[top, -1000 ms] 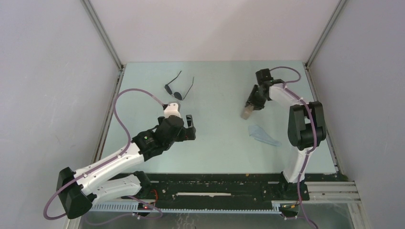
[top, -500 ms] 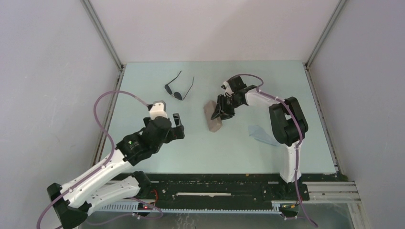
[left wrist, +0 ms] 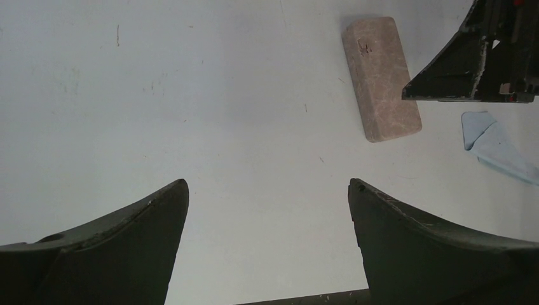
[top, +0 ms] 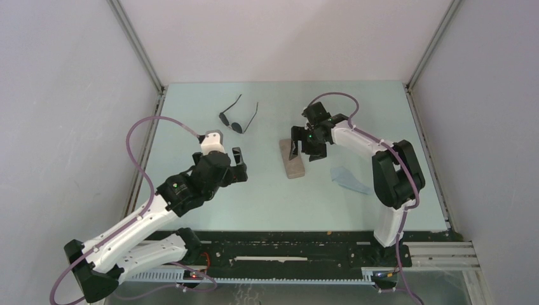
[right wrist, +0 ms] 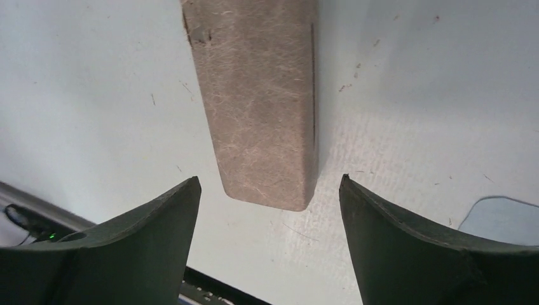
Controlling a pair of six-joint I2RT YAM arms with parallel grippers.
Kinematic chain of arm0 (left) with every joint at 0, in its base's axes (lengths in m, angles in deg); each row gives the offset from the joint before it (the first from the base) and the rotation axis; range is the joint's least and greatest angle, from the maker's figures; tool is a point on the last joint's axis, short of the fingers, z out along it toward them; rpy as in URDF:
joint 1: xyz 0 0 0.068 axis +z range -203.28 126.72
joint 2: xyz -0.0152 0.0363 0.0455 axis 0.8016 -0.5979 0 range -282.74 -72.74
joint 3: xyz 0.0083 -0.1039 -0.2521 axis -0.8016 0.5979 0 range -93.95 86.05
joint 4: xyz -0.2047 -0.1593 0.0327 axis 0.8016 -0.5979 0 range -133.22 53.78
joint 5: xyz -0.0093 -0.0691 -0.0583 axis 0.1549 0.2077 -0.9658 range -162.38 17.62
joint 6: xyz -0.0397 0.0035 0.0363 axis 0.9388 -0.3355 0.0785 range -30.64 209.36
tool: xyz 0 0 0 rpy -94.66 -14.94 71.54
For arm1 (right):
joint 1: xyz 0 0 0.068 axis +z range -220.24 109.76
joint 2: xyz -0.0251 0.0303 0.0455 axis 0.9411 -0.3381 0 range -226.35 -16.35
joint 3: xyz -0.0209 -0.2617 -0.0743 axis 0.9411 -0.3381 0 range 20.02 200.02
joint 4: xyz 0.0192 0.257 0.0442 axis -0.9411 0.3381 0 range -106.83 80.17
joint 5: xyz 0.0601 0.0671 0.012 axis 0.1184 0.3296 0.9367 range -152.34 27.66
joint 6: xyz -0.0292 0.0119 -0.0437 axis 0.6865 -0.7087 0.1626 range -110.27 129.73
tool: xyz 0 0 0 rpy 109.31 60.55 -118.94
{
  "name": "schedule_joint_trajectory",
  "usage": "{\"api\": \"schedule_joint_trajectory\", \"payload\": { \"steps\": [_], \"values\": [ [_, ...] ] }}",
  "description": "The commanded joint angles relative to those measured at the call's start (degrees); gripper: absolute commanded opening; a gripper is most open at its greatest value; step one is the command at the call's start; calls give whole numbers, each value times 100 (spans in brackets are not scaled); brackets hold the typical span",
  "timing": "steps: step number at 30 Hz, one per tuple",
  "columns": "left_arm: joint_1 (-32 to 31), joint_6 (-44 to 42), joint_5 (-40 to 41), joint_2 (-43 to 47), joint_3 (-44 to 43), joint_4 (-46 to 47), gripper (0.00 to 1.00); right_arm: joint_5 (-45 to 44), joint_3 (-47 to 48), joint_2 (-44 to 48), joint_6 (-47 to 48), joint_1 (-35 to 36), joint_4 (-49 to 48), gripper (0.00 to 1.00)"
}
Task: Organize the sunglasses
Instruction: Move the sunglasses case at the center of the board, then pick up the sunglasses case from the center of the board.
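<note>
One small pair of black wire-framed sunglasses [top: 236,121] with dark oval lenses: lying with temple arms unfolded at the far left of the pale bench [top: 368,108], well apart from both arms. One closed grey-brown oblong case [top: 292,159]: flat at mid-bench, one end between the right fingers [right wrist: 127,254], which stand released, clear of its sides. One light blue cloth [top: 350,180]: near the case, to its right. Left fingers [left wrist: 114,254]: spread wide, grasping nothing, above bare bench.
</note>
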Motion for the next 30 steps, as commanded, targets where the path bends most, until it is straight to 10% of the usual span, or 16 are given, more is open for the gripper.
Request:
{"api": "schedule_joint_trajectory", "payload": {
  "steps": [1,15,30],
  "values": [
    [25,45,9,9,-271,126,100,-882,184,-24,137,337,197,89],
    [28,210,-48,161,-62,138,100,-1312,515,-672,260,863,116,97],
    [691,255,-1086,-31,-149,185,100,-653,234,-16,52,547,-120,36]
  ]
}}
